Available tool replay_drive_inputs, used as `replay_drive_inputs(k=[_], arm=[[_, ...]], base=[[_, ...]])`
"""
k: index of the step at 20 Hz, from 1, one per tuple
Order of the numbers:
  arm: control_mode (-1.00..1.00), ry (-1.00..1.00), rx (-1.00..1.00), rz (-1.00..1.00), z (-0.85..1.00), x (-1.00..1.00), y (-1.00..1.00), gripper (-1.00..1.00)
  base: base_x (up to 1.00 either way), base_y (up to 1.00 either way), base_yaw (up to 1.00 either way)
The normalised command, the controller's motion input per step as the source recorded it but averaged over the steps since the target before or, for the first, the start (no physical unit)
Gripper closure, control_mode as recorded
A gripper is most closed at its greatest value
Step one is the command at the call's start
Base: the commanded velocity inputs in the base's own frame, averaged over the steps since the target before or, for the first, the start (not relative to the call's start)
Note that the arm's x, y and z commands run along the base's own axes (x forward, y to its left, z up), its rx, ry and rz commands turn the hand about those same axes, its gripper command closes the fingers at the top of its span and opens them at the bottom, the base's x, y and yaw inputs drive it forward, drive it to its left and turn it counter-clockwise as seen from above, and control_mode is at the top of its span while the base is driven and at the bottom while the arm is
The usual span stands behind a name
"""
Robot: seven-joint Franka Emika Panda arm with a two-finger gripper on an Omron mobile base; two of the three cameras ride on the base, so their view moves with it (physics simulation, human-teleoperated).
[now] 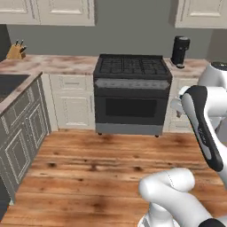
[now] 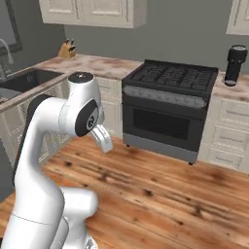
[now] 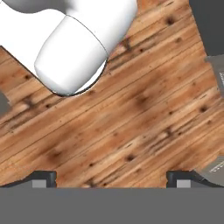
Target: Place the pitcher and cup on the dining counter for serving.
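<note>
The robot is standing on the wooden floor (image 1: 88, 164) in the middle of the kitchen, facing a black range (image 1: 131, 94) with a gas cooktop set between cream cabinets. Its white arm (image 2: 63, 126) is folding up and over itself, so the hand is pointing straight down at the planks. In the hand view the gripper (image 3: 112, 178) is hanging above bare floorboards with its two dark fingertips (image 3: 43, 178) sitting far apart at the bottom corners, so the jaws are standing wide with nothing between them. A dark cylindrical appliance (image 1: 180, 51) is sitting on the marbled worktop (image 1: 57, 63) just right of the range, and a knife block (image 1: 16, 51) is standing at the far left of that same worktop. A sink (image 2: 22, 80) is lying in the worktop that runs along the left side.
</note>
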Motion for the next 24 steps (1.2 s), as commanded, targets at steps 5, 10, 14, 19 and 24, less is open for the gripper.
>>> replay_drive_inputs(k=[5, 10, 14, 19, 24], arm=[[1.0, 0.0, 0.0, 0.0, 0.0, 0.0, 0.0, -1.0], [1.0, 0.0, 0.0, 0.0, 0.0, 0.0, 0.0, -1.0], [1.0, 0.0, 0.0, 0.0, 0.0, 0.0, 0.0, -1.0], [1.0, 0.0, 0.0, 0.0, 0.0, 0.0, 0.0, -1.0], [1.0, 0.0, 0.0, 0.0, 0.0, 0.0, 0.0, -1.0]], base=[[0.24, 0.04, 0.87], [0.56, 0.0, 0.77], [0.58, 0.0, 0.76], [0.52, 0.0, 0.84], [0.4, 0.0, 0.89]])
